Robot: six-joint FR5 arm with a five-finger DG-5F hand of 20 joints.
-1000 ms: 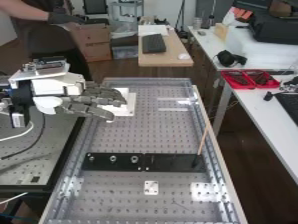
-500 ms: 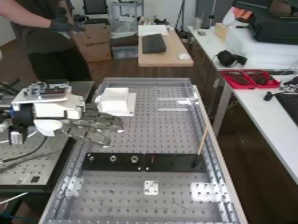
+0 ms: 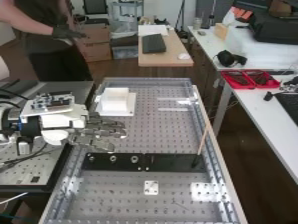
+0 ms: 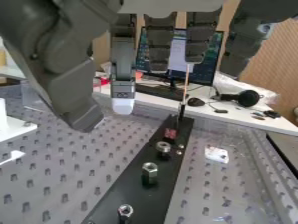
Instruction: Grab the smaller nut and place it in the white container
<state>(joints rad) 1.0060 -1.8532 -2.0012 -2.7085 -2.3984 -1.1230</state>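
Toward the far end of the bench (image 3: 166, 135), near its arm-side edge, stands the white container (image 3: 115, 99) on a flat white base (image 3: 130, 111). Across the bench's middle, starting by that same edge, runs a black strip (image 3: 173, 162). Two larger nuts, the middle nut (image 4: 149, 172) and the far nut (image 4: 163, 147), stand on it in a row beside the smaller one, and past them come a red piece (image 4: 170, 134) and an upright thin stick (image 4: 186, 85) near the opposite edge. A small white plate (image 3: 151, 188) lies between the strip and the bench's near end. Over the stretch between the strip and the white container hangs the robot hand (image 3: 100, 132).

The smaller nut (image 4: 125, 210) is shiny silver metal with a dark round opening in its top, and it sits upright above the strip.

It is the nut closest to the bench's arm-side edge, below the robot hand and toward the bench's near end from it, near the fingers but apart from them. The robot hand is open, its fingers loosely extended toward the opposite edge, and it grips nothing.
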